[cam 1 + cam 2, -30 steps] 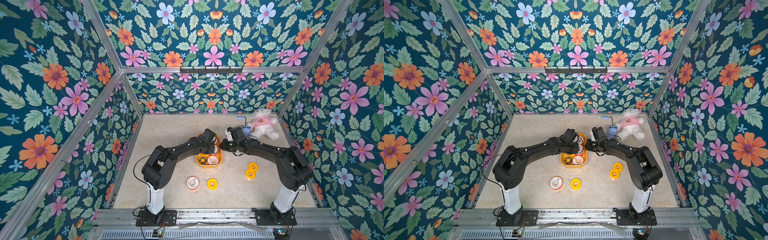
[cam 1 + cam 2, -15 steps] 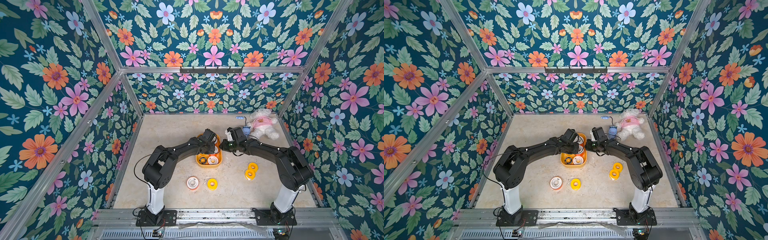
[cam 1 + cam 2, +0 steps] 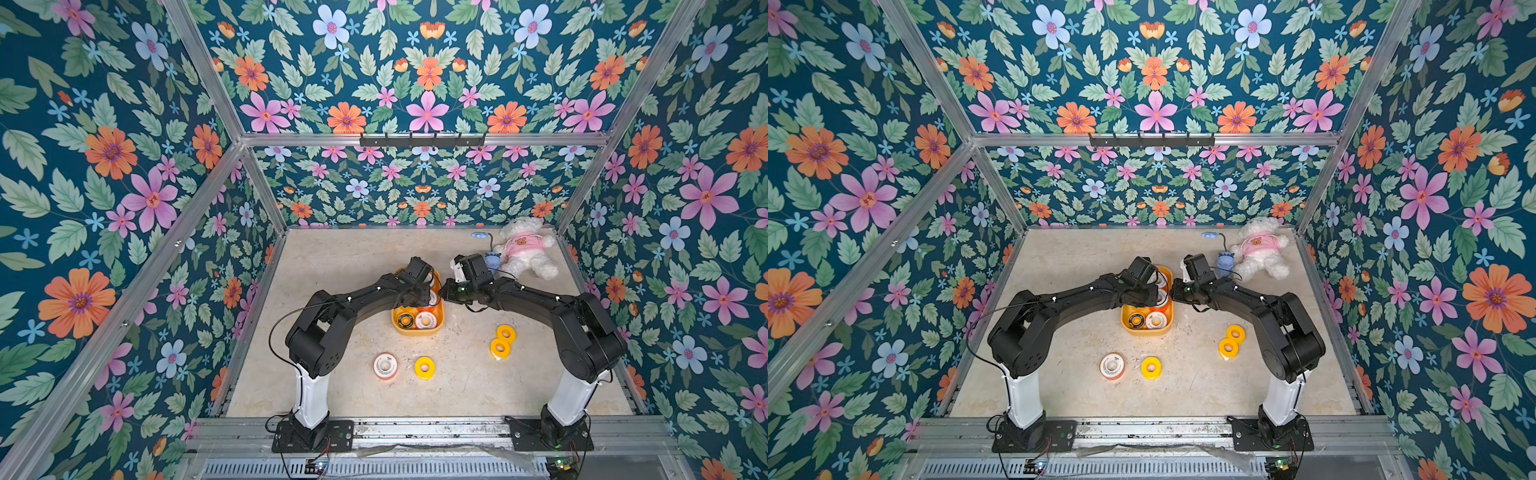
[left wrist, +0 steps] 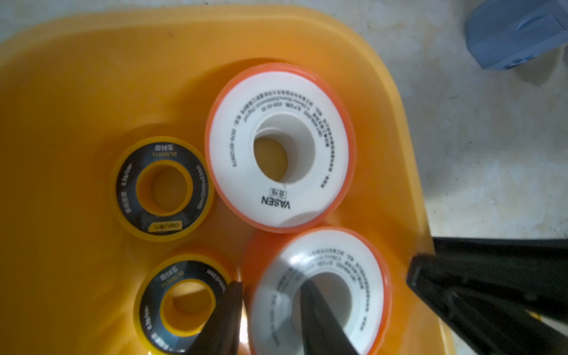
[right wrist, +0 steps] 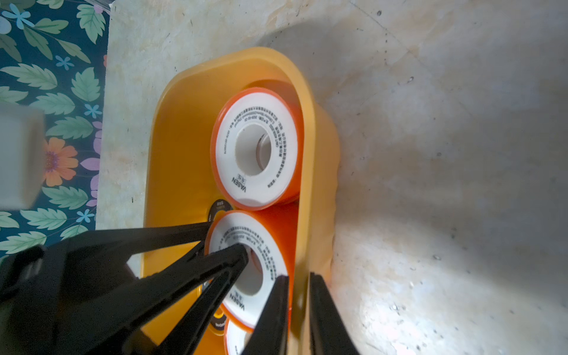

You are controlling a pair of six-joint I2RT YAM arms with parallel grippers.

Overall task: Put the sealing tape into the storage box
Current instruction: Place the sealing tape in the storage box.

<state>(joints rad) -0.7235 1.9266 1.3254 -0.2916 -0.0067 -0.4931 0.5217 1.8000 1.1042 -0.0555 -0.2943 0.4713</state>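
Left pincer (image 4: 270, 284) astride a white sealing tape roll (image 4: 362, 276) in the storage box (image 4: 76, 92) — grip indeterminate; right pincer (image 5: 298, 276) clamps the box wall.

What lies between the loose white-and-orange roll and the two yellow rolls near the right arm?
A single yellow roll beside the white-and-orange roll, then bare table, in both top views.

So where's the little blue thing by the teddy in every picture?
Top view: blue thing beside the teddy, on the yellow box's side.
Top view: same place, beside the teddy.
Left wrist: blue thing on the table past the yellow box.
Right wrist: not in it.
Shared landmark: the yellow box, in all four.
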